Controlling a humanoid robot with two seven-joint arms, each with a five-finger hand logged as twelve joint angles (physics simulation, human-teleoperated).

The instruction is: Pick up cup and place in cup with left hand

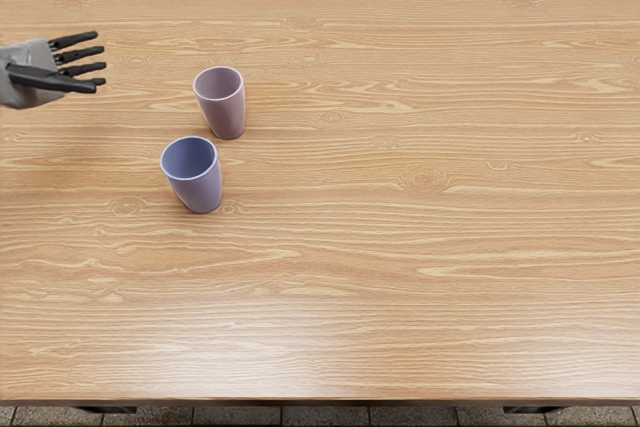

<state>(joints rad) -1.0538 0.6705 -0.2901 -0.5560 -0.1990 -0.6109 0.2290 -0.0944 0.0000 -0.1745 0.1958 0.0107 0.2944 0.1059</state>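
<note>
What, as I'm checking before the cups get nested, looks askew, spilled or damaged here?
Nothing stands out. The pink cup and blue cup both stand upright, with no visible chips or spills, and the left robot hand hovers with nothing in it.

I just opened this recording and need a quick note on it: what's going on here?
Nothing is being handled right now. The robot's left hand, open and empty, reaches in over the table. The pink cup and the blue cup stand upright side by side, not yet nested.
</note>
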